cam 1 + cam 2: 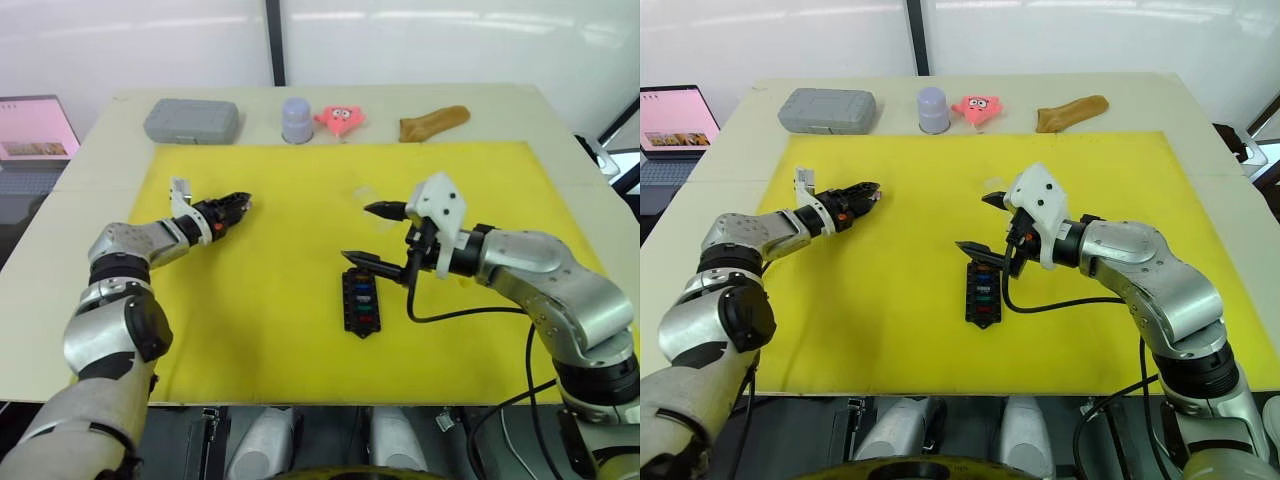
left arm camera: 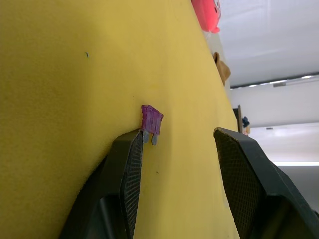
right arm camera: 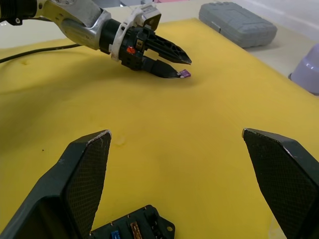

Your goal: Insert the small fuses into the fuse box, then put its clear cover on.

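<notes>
The black fuse box (image 1: 361, 302) lies on the yellow mat (image 1: 280, 320) with several coloured small fuses seated in its slots. My right gripper (image 1: 360, 233) hovers just above its far end, jaws wide open and empty. Out on the left of the mat my left gripper (image 1: 238, 205) is low and open. A purple fuse (image 2: 151, 119) rests on the mat against the tip of one finger (image 2: 127, 164), with the other finger well apart from it. The right wrist view shows that fuse (image 3: 184, 73) at the left gripper's tips. A faint clear shape, possibly the clear cover (image 1: 365, 194), lies beyond the right gripper.
Along the table's far edge stand a grey case (image 1: 191, 120), a lavender cup (image 1: 297, 120), a pink toy (image 1: 339, 118) and a tan object (image 1: 433, 122). A laptop (image 1: 35, 130) sits off the table's left side. A black cable (image 1: 470, 315) hangs from the right wrist.
</notes>
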Motion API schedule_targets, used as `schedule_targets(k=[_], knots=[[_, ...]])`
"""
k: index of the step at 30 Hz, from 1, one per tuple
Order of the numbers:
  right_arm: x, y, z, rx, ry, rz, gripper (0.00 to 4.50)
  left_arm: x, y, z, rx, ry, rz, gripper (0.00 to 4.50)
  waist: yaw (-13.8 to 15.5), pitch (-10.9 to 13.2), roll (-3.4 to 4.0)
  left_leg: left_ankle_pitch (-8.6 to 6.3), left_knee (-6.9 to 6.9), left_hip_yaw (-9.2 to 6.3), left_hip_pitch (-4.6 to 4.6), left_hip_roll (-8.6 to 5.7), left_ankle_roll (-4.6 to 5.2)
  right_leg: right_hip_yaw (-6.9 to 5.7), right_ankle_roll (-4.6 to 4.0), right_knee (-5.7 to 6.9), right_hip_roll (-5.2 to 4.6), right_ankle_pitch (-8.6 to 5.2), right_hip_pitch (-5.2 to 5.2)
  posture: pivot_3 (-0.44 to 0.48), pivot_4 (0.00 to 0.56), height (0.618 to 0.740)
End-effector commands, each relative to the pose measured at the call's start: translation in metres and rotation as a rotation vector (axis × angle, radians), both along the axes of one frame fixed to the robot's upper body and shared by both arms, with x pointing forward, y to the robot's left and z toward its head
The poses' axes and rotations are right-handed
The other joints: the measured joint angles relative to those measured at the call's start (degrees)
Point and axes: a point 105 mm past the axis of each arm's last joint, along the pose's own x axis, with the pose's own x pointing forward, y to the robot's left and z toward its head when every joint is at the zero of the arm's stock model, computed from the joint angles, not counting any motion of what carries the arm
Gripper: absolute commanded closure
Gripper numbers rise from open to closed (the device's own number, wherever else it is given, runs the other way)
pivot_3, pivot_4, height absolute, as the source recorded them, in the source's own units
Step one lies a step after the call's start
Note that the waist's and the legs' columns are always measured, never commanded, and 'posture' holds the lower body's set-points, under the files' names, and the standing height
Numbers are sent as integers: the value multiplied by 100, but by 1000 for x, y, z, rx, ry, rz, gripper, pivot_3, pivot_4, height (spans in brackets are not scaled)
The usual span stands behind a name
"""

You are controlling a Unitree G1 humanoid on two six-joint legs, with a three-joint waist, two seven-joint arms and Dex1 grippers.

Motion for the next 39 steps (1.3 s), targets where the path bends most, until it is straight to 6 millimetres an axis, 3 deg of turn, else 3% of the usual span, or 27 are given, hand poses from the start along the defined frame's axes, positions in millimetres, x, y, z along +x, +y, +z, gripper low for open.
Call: schedule_targets(k=[1, 5, 8, 11, 21, 26, 30, 34, 39], knots=[[0, -2, 11, 6, -55, -5, 0, 1, -2, -9, 9, 34, 16, 2150, 0, 0, 0, 0, 0, 0, 0, 0, 0, 0, 0, 0, 0, 0, 0, 0, 150, 740], [-1, -2, 12, 7, -57, -7, 0, 2, 1, -16, 45, 53, 44, 2150, -4, -1, -1, 0, 0, 0, 0, 0, 0, 0, 0, 0, 0, 0, 0, 0, 150, 740], [0, -4, 12, 10, -58, -16, 0, 0, 2, -36, 179, 88, 47, 2990, 0, -6, 0, 0, 0, 0, 3, 0, 0, 0, 0, 0, 0, 0, 3, 0, 150, 740], [1, -6, 11, 12, -54, -28, 0, 0, 2, -34, 138, 90, 55, 4369, -11, -8, 2, 0, 0, 1, 5, 1, 0, 0, 0, 0, 0, 0, 6, 0, 150, 740], [-2, -7, 11, 4, -47, -25, 0, 2, 14, -11, 96, 45, 67, 4369, -62, -9, 3, 0, -4, 5, 8, 5, 0, 2, 1, 0, 2, 0, 1, 0, 150, 740], [-5, -9, 17, 29, -45, -15, 0, -5, 18, 50, 24, -158, -30, 4369, -150, -6, 0, 0, -6, 4, 0, 10, 0, 1, 1, 1, 5, 0, -8, 0, 150, 740], [-6, -13, 27, 123, -9, -9, 0, -28, 11, 86, 18, -271, -152, 4369, -188, -4, -4, 0, -13, 4, -8, 12, 0, 4, 1, 0, 5, 0, -17, 0, 150, 740], [-8, -14, 42, 268, 41, 3, 0, -66, -17, 116, 67, -408, -365, 4369, -180, -4, -3, 0, -18, 4, -7, 12, 0, 6, 0, -3, 4, 0, -17, 0, 150, 740], [-10, -8, 57, 440, 127, 41, 0, -102, -49, 136, 82, -501, -573, 4369, -161, -4, -2, 0, -15, 2, -5, 11, 0, 5, 0, -8, 5, 0, -11, 0, 150, 740]])
